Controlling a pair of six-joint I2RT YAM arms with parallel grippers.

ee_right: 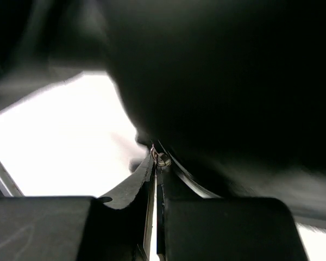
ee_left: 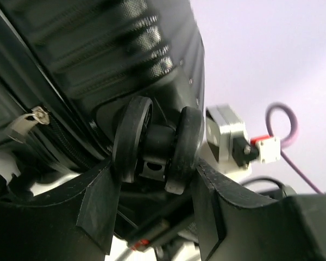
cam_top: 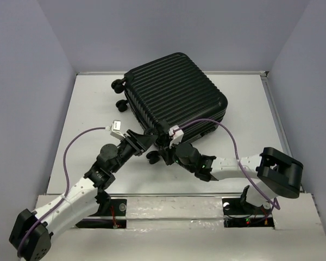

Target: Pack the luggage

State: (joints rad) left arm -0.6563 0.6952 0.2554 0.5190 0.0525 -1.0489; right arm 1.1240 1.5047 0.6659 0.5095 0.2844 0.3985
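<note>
The luggage [cam_top: 174,92] is a black ribbed hard-shell suitcase lying closed on the white table, its shell also filling the left wrist view [ee_left: 98,49]. My left gripper [cam_top: 146,139] is at its near corner. In the left wrist view the left gripper [ee_left: 155,182] has a finger on each side of a twin caster wheel [ee_left: 157,144] and both touch it. My right gripper [cam_top: 171,148] is at the same near edge. In the right wrist view the right gripper [ee_right: 157,174] is shut on a thin metal zipper pull [ee_right: 161,159] against the dark shell.
Two more caster wheels [cam_top: 119,93] stick out at the suitcase's left side. A second silver zipper pull [ee_left: 24,124] hangs on the zip line. Purple cables [cam_top: 231,138] arc over both arms. Grey walls [cam_top: 32,81] close in the table on three sides.
</note>
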